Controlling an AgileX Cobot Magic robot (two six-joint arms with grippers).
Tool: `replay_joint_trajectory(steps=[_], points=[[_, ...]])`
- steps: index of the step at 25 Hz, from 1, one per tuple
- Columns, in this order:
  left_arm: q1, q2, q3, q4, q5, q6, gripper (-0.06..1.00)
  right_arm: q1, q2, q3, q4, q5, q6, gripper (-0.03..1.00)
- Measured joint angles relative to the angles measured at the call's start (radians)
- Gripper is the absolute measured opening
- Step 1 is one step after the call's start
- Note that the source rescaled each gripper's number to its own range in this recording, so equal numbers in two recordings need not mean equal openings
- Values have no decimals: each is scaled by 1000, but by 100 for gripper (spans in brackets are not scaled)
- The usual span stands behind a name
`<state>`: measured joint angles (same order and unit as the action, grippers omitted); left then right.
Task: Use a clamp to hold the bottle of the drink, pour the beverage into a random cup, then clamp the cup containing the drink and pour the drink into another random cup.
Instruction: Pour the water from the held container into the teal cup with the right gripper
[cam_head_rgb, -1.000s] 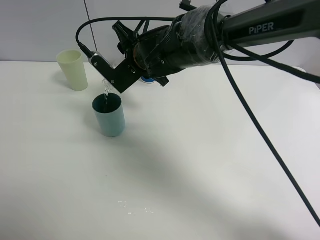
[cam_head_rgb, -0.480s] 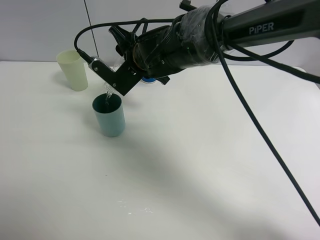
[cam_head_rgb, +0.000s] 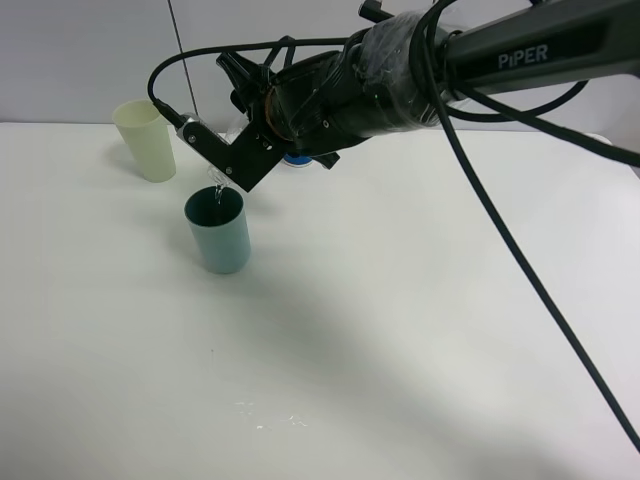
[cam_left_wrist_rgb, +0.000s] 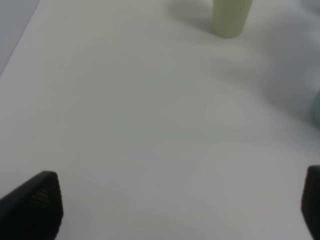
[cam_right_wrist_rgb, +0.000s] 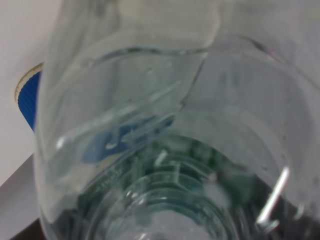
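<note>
White table (cam_head_rgb: 400, 350) below: my right gripper (cam_head_rgb: 222, 160) clamps the bottle (cam_right_wrist_rgb: 150, 125) at twelve o'clock above the teal cup (cam_head_rgb: 219, 232). My left gripper (cam_left_wrist_rgb: 175, 205) gapes.

The tumbler (cam_head_rgb: 219, 238) left of centre is light teal outside and darker green inside, while the tapered cup (cam_head_rgb: 146, 140) at upper left is pale yellow-green. A paper cup (cam_right_wrist_rgb: 27, 97) shows a blue sleeve under a cream rim. The bottle (cam_right_wrist_rgb: 150, 100) is clear, with dark green showing through it. The table (cam_head_rgb: 400, 330) is white and the wall (cam_head_rgb: 80, 50) grey. The right arm (cam_head_rgb: 520, 50) is black with white "PiPER" lettering. The left gripper (cam_left_wrist_rgb: 180, 210) has black, finely ribbed fingertips (cam_left_wrist_rgb: 37, 202).
</note>
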<state>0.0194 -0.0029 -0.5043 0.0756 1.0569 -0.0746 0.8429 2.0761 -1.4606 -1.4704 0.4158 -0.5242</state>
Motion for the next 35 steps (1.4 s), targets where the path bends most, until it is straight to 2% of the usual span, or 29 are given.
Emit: replay_joint_trajectory(steps=[10, 35], points=[[0, 0, 0, 0, 0, 0, 89, 0, 0, 0, -3, 0, -88, 0], [0, 0, 0, 0, 0, 0, 89, 0, 0, 0, -3, -1, -147, 0]])
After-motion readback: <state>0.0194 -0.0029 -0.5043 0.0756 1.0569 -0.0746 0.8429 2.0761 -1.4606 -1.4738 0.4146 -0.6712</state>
